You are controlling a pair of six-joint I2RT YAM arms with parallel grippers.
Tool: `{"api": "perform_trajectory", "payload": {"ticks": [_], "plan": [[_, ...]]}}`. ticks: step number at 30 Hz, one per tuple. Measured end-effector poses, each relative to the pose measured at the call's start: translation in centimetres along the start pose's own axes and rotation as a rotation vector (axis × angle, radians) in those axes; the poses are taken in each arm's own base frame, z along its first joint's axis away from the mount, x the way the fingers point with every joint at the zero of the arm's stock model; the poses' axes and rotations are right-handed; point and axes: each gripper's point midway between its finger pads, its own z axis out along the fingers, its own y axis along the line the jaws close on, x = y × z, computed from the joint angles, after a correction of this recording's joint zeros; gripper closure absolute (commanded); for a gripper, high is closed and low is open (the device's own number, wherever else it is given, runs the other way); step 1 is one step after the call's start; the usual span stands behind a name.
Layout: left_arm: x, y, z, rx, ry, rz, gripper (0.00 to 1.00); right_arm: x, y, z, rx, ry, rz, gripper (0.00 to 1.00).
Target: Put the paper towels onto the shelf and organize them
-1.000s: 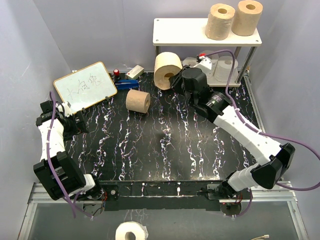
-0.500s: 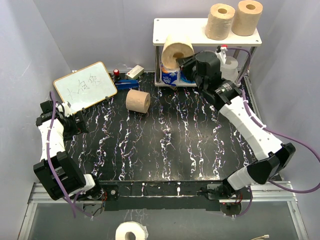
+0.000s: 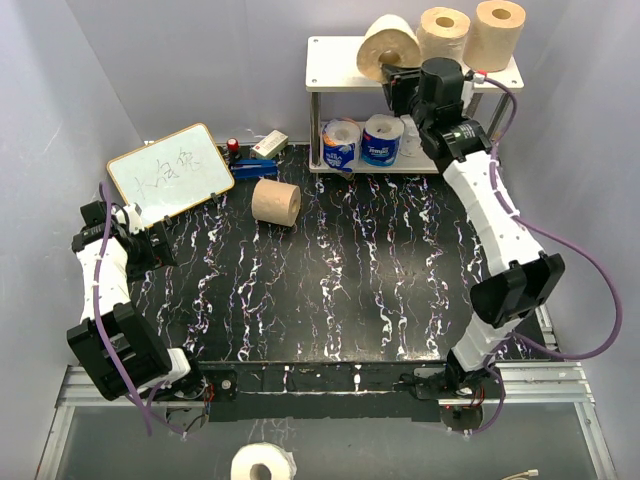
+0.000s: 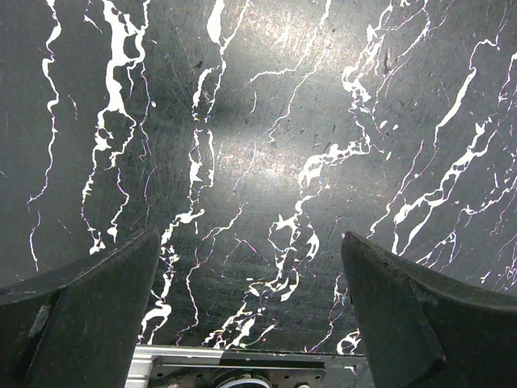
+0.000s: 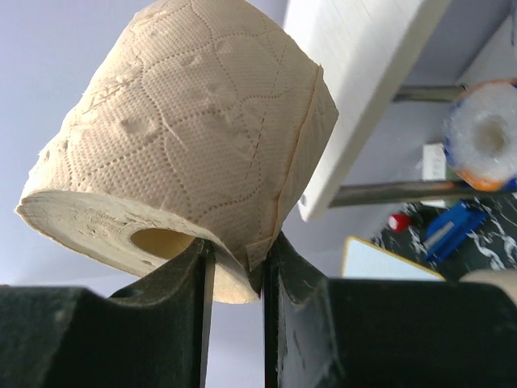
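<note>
The right pincer [image 5: 237, 271] is squeezed shut on the wall of a big tan paper towel roll [image 5: 186, 145], with one finger inside its hole. It holds the roll up at the top board of the small cream-topped shelf with silver legs [image 3: 335, 62], near two more tan rolls [image 3: 443, 35] standing there. The left pincer [image 4: 250, 307] is wide open over the black marbled table [image 4: 266, 121], holding nothing.

The right arm stretches far forward and upward, and the right gripper [image 5: 234, 246] has its fingers nearly together, pinching the wall of a tan roll [image 5: 186, 137]. The left arm is folded at its side, with the left gripper [image 4: 250, 242] spread wide and facing down.
</note>
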Motion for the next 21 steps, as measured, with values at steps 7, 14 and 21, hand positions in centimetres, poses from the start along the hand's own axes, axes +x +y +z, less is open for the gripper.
{"api": "perform_trajectory", "payload": {"ticks": [7, 14, 21], "plan": [[0.0, 0.0, 0.0, 0.000, 0.000, 0.000, 0.07, 4.9, -7.1, -5.7, 0.099, 0.093, -0.227, 1.00], [0.1, 0.1, 0.3, 0.000, 0.013, -0.004, 0.07, 5.2, -9.3, -15.2, 0.108, 0.140, -0.321, 1.00], [0.3, 0.2, 0.7, -0.001, 0.033, -0.009, 0.07, 5.6, -17.3, -14.6, 0.271, 0.157, -0.236, 1.00]]}}
